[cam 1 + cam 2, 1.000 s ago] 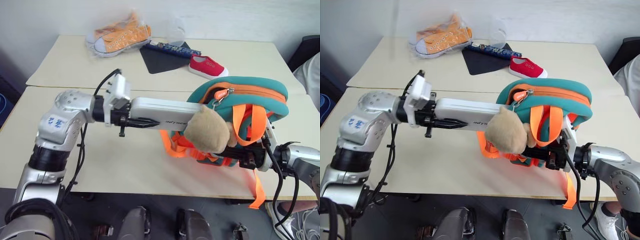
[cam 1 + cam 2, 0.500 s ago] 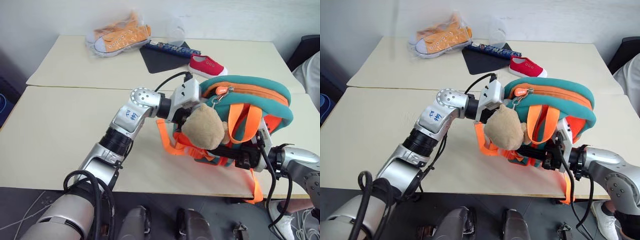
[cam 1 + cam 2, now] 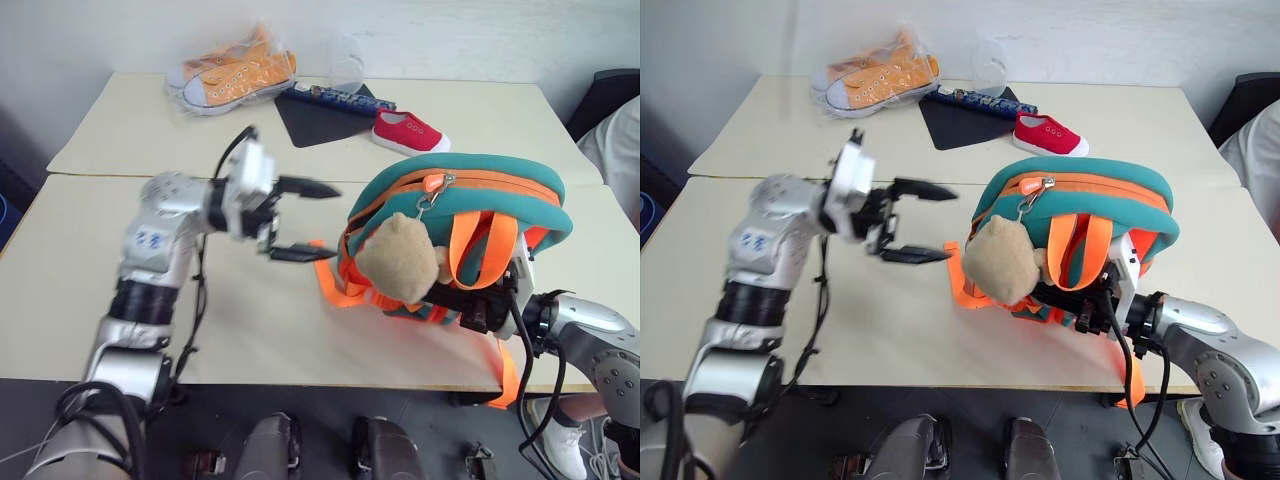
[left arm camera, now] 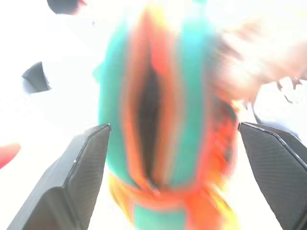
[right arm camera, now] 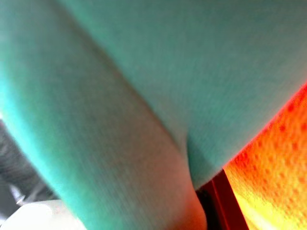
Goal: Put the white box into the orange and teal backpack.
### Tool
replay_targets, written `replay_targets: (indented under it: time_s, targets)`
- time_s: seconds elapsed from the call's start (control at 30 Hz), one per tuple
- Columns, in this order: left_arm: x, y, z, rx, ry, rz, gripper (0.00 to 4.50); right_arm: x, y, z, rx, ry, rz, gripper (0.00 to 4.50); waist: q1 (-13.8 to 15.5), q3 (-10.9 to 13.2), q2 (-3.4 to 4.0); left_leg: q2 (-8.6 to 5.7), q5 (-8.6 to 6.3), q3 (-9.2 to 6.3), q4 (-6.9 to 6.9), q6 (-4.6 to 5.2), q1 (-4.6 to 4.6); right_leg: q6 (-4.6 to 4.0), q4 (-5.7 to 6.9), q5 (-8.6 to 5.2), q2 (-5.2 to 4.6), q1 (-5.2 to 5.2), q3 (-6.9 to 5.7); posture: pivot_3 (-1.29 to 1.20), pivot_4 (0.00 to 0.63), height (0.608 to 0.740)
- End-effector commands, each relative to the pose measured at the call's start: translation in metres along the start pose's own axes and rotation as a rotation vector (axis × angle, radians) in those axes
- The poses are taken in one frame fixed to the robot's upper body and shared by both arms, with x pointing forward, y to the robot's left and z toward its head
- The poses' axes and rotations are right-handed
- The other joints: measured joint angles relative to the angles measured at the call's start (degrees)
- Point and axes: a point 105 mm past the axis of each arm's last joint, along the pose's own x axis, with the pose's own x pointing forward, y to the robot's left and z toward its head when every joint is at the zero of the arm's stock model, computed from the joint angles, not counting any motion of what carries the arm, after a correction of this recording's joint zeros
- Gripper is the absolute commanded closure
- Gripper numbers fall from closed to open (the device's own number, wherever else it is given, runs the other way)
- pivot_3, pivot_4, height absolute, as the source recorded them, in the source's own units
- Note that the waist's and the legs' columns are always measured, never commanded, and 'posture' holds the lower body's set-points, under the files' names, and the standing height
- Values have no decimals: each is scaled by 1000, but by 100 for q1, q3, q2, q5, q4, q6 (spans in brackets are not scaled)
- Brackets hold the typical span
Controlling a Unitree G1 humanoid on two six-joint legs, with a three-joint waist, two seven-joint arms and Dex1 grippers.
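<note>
While the left gripper [image 3: 300, 220] hangs just beside the backpack's open side, its two black fingers are spread wide with nothing between them, pointing level at the bag.

Largest first: two cream tables [image 3: 120, 290] butted together, seam running across between them. The orange and teal backpack [image 3: 470, 190] stands on the near table, toward the robot's right, zipper mouth facing the left gripper; the left wrist view looks into a dark slit between orange edges [image 4: 151, 120], blurred. The white box can't be made out in any view; can't tell from these whether it's inside.

The right gripper [image 3: 1090, 305] is low at the backpack's near side, under the straps; fingers mostly hidden by fabric, clenched, apparently on the bag's lower edge, though the exact contact is hidden. The right wrist view is pressed up against teal fabric with orange mesh at one edge.

A tan plush toy [image 3: 398, 265] hangs on the backpack's front, facing the camera. Orange webbing straps [image 3: 335, 285] trail onto the table below the left gripper.

On the far table: orange sneakers [image 3: 235, 75] in clear wrap, a black mat [image 3: 320, 118], a red shoe [image 3: 410, 133] just beside the mat, a patterned blue stick [image 3: 335, 96] lying on the mat's far edge.
</note>
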Motion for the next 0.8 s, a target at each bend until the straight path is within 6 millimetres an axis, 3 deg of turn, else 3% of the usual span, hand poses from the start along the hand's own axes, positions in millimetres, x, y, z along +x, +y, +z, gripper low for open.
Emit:
replay_targets:
  time_s: [0.03, 0.13, 0.23, 0.47, 0.8]
  targets:
    - [14, -12, 39, 134, -145, 8, 32, 5, 0, 4, -22, -11, 22, 4500, 71, 0, -1, -1, 0, -9, 3, 0, -5, 0, 0, 0, -1, 0, -6, 0, 150, 740]
    - [25, -29, 51, 169, -189, -23, 32, 10, -1, 4, -17, 0, 37, 4500, 76, 0, 0, -7, -2, -19, 8, 4, -8, -1, -1, 1, -11, 3, -5, 0, 150, 740]
    - [36, -34, 56, 201, -216, -21, 32, 12, 0, 3, -11, 18, 57, 4500, 75, 0, 0, -7, -3, -17, 6, 2, -6, -1, 0, 1, -7, 5, -8, 0, 150, 740]
    - [51, -25, 42, 294, -162, 4, 32, 16, 2, 6, -12, 19, 70, 4500, 69, 0, 0, -2, 0, -10, 6, 0, -3, -1, 4, 1, 5, 3, -8, 0, 150, 740]
    - [52, -16, 27, 292, -127, 23, 2966, 10, 2, 11, -18, 2, 37, 4500, 76, 0, 0, 0, -1, -11, 7, 0, -4, -1, 3, 1, 3, 3, -10, 0, 150, 740]
